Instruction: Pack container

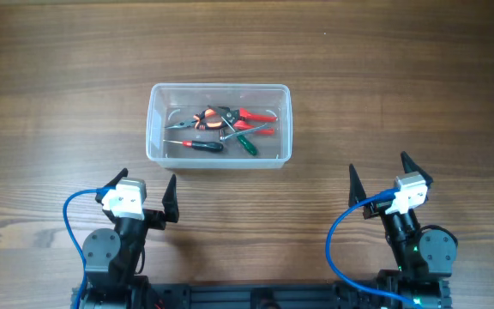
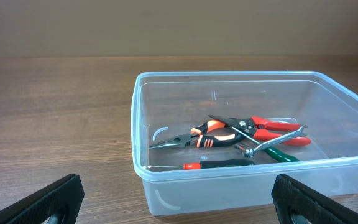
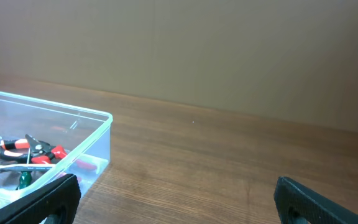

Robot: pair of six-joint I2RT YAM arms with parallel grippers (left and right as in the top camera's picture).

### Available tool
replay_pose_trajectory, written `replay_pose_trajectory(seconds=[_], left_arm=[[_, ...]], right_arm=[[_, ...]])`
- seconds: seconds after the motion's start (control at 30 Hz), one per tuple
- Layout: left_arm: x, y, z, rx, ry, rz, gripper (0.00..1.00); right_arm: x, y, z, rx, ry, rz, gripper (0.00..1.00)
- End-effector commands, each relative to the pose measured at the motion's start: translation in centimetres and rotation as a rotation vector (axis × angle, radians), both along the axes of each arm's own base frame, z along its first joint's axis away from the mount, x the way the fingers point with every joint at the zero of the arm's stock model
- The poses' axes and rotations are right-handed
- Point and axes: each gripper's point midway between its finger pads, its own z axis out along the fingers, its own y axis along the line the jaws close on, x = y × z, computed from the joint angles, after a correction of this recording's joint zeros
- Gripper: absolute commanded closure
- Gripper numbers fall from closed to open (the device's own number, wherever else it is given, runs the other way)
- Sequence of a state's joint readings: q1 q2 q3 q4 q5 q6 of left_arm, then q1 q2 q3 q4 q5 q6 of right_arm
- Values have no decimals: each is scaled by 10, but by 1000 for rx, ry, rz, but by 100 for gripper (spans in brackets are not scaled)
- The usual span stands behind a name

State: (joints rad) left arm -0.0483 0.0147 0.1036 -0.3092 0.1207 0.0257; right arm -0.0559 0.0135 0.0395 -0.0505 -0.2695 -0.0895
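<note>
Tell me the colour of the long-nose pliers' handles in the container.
Black with orange stripes; the pliers show best in the left wrist view.

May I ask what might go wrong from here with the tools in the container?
The wrench lies across the red-handled pliers in a loose pile, so bumping the container could shift them. No lid is visible, so tipping might spill them. The left pincer and right pincer are open, gripping nothing.

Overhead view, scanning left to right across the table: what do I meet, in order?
left pincer → container → right pincer. The tools piled inside the container overlap one another, so they are left unordered.
</note>
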Motion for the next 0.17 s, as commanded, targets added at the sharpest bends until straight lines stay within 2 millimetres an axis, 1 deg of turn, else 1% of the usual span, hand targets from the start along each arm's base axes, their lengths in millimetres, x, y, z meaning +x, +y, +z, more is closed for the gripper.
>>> replay_pose_trajectory(seconds=[0.0, 0.13], left_arm=[[0, -3, -1, 16, -9, -21, 0], [0, -3, -1, 16, -9, -21, 0]], right_arm=[[-1, 2, 2, 17, -9, 13, 0], [-1, 2, 2, 17, -9, 12, 0]])
